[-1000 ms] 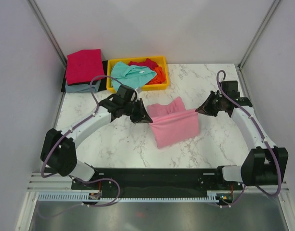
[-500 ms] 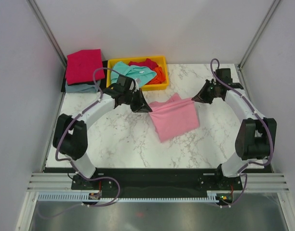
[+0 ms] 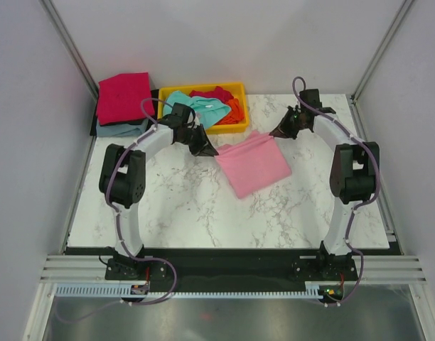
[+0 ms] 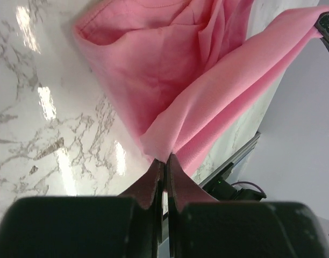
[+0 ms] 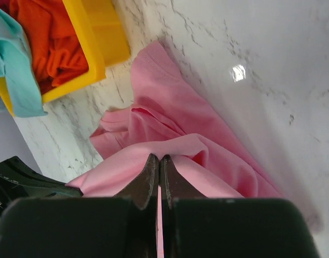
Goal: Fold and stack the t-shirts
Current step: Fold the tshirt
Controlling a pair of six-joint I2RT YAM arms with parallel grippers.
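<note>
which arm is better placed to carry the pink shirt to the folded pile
Left, probably. The left tool is shut on a corner of the pink shirt and sits nearer the folded pile at the far left. The right tool grips the other corner, on the side away from it.

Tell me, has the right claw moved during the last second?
Yes. The right claw went up the view and leftward, closer to the yellow tray.

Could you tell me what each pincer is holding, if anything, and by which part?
The pink t-shirt: left pincer and right pincer each pinch one end of its far edge.
</note>
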